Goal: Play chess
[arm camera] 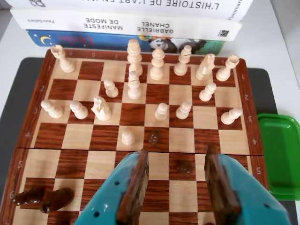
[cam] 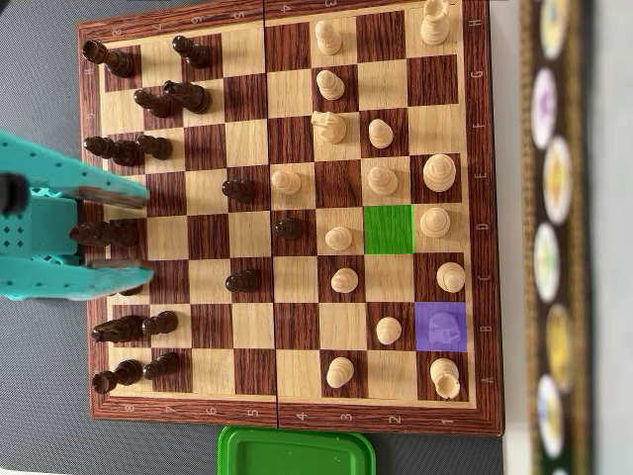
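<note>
The wooden chessboard lies on a dark mat. In the overhead view, white pieces stand on the right half and dark pieces on the left. One empty square is tinted green. A purple-tinted square holds a white piece. My teal gripper hovers open over the dark side, holding nothing. In the overhead view a dark piece lies in line between its fingers. In the wrist view a dark pawn stands just ahead between the pads, and another dark pawn further on.
A green tray sits off one side edge of the board. Stacked books lie behind the white back rank. Two dark pieces lean at the wrist view's lower left.
</note>
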